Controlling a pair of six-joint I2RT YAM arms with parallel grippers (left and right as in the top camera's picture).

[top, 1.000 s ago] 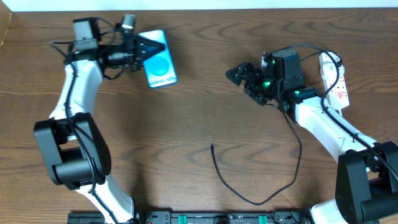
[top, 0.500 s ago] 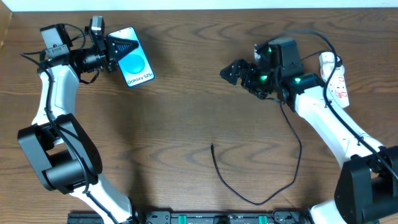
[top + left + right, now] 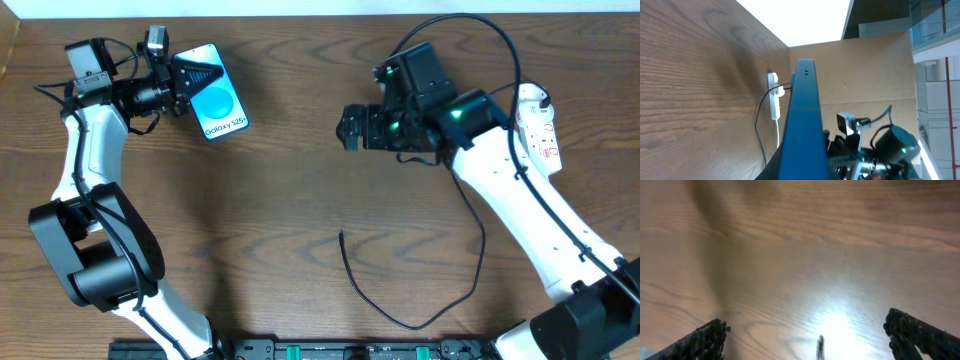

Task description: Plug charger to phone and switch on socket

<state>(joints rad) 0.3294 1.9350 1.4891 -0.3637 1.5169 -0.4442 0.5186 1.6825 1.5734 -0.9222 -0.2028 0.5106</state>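
The phone [image 3: 221, 106], blue screen facing up with "Galaxy" text, is at the back left with my left gripper [image 3: 200, 77] shut on its top end. In the left wrist view the phone [image 3: 802, 120] shows edge-on as a blue slab. The charger's thin black cable tip [image 3: 341, 236] lies at the table's middle, and the cable [image 3: 400, 324] loops toward the front and then back up to the right. My right gripper [image 3: 349, 128] hovers open above the table centre. Between its fingertips [image 3: 712, 332] the right wrist view shows the cable tip [image 3: 820, 346]. The white socket [image 3: 541, 128] lies at the far right.
The right arm's thicker black cable [image 3: 460, 25] arches over the back of the table. The socket [image 3: 773, 96] and its cord also show in the left wrist view, with a cardboard wall [image 3: 865, 75] behind. A dark table edge rail [image 3: 330, 350] runs along the front.
The left arm first carried the phone left, then stayed still. The right arm rose and swung slightly left, its open gripper now nearer the table's centre.
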